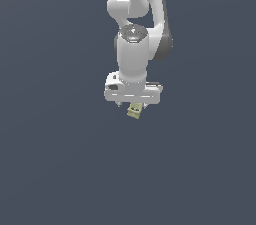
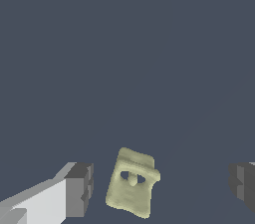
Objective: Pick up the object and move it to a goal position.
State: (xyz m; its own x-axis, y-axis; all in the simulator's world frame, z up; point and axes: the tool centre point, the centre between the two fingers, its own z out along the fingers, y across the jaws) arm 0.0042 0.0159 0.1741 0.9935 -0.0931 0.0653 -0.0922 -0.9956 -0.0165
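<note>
The object (image 2: 130, 195) is a small pale olive-yellow blocky lump with two dark marks on its face. In the wrist view it sits between the two dark grey fingertips (image 2: 82, 188) of my gripper (image 2: 162, 187), nearer one finger, with a gap on each side. The jaws stand wide apart, so the gripper is open and touches nothing. In the exterior view the white gripper (image 1: 132, 105) hangs straight down from the arm. The object (image 1: 134, 112) shows just below its wide hand, narrower than the hand. I cannot tell from that view whether the object rests on a surface.
A plain dark blue-grey ground (image 1: 60, 169) fills both views. The white arm (image 1: 134, 44) rises out of the exterior view's upper edge. No goal marker shows.
</note>
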